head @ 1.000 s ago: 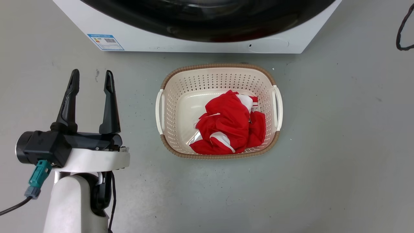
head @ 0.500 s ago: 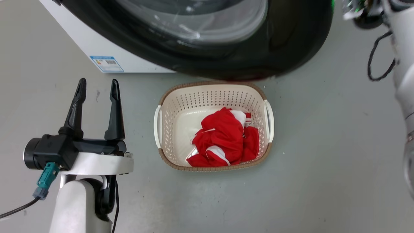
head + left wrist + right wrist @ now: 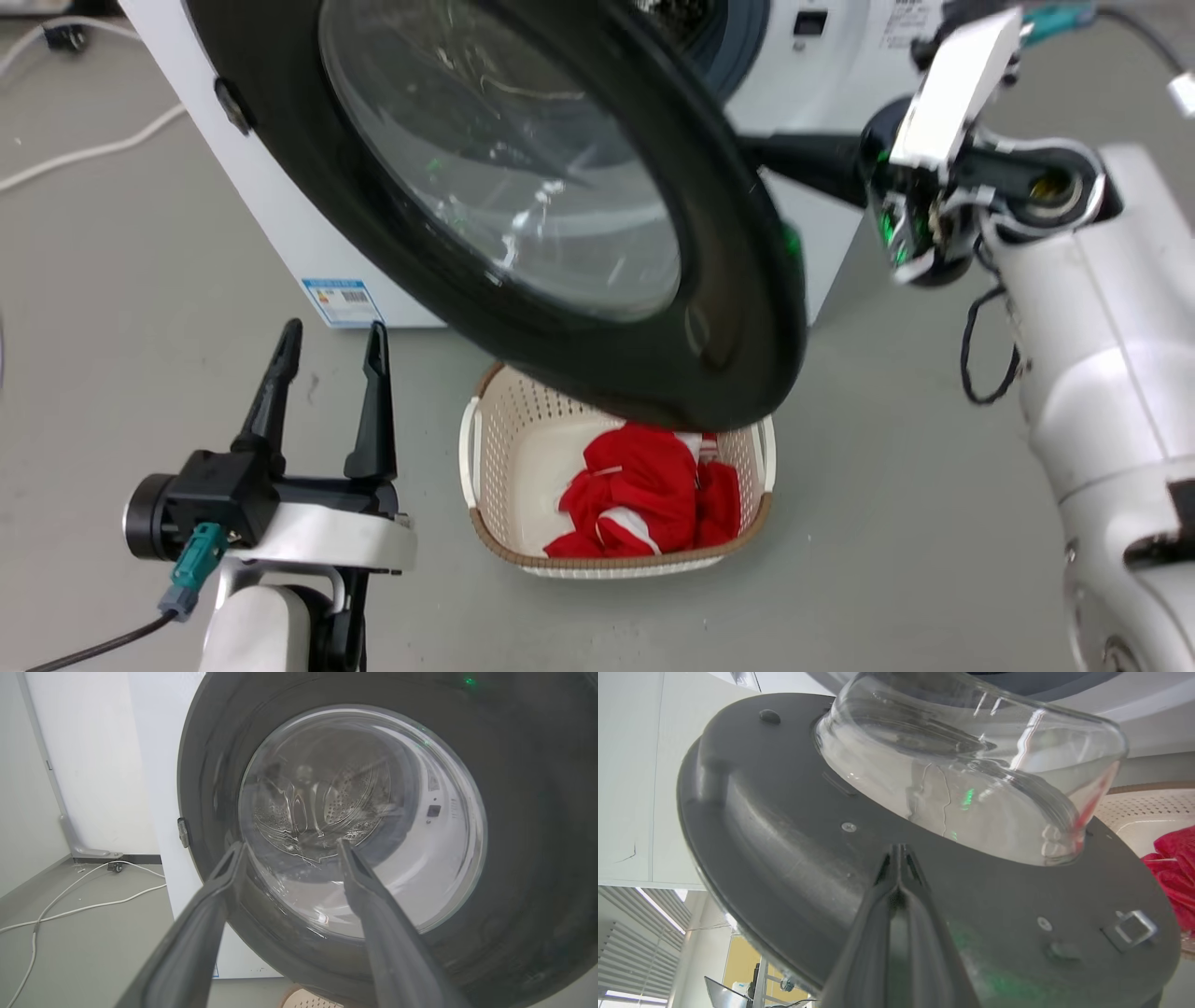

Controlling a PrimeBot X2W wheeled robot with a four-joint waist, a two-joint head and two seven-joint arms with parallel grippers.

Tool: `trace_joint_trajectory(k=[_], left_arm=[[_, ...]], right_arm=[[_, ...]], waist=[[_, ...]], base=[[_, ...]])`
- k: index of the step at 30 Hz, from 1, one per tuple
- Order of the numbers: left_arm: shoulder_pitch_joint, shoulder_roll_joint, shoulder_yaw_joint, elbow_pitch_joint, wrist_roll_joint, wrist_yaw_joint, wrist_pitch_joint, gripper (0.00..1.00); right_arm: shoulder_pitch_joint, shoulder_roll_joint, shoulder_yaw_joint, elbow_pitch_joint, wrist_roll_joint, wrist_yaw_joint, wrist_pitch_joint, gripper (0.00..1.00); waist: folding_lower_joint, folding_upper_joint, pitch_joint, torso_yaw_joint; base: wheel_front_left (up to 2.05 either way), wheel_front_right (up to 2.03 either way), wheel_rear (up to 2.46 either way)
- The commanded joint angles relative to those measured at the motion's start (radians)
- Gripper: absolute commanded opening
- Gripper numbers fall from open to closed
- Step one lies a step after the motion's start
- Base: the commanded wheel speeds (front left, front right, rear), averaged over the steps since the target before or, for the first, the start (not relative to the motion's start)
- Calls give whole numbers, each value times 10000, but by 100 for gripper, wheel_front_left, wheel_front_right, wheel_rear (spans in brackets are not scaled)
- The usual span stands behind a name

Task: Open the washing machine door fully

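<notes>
The washing machine door [image 3: 738,280], a wide black rim around a clear glass bowl [image 3: 504,177], stands swung out from the white washing machine [image 3: 271,215] and hangs over the basket. My right gripper [image 3: 899,851] is shut, its tips against the door's grey inner face just below the glass bowl [image 3: 962,779]. In the head view its dark fingers [image 3: 803,161] reach left behind the rim. My left gripper [image 3: 329,341] is open and holds nothing, low at the left, apart from the door. The left wrist view looks at the door's outer face [image 3: 523,812] between the open fingers [image 3: 359,872].
A cream perforated basket [image 3: 523,448] with red and white cloth [image 3: 644,495] sits on the grey floor under the door's lower edge. A blue label [image 3: 341,301] is low on the machine. White cables [image 3: 84,154] lie on the floor at left.
The door has swung out from the machine and stands much wider open. The head camera has tilted up, bringing my right arm into view. The left gripper stays open.
</notes>
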Motion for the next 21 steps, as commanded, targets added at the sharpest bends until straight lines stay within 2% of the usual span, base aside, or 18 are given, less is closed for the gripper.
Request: trace_joint_trajectory(k=[1, 5, 9, 21], left_arm=[[153, -9, -4, 54, 16, -24, -25, 100], [340, -52, -81, 119, 45, -24, -23, 100], [483, -83, -105, 155, 68, -24, -23, 100], [751, -132, -87, 185, 85, -24, -23, 100]], right_arm=[[411, 104, 103, -181, 186, 0, 216, 0], [1284, 130, 746, -945, 920, 0, 699, 0], [1998, 119, 1779, -1814, 1890, 0, 680, 0], [2787, 110, 4471, -3036, 3832, 0, -344, 0]], waist=[[1, 0, -394, 35], [1, 0, -699, 99], [1, 0, -911, 151], [1, 0, -1093, 357]], base=[[0, 0, 0], [0, 0, 0], [0, 0, 0], [0, 0, 0]])
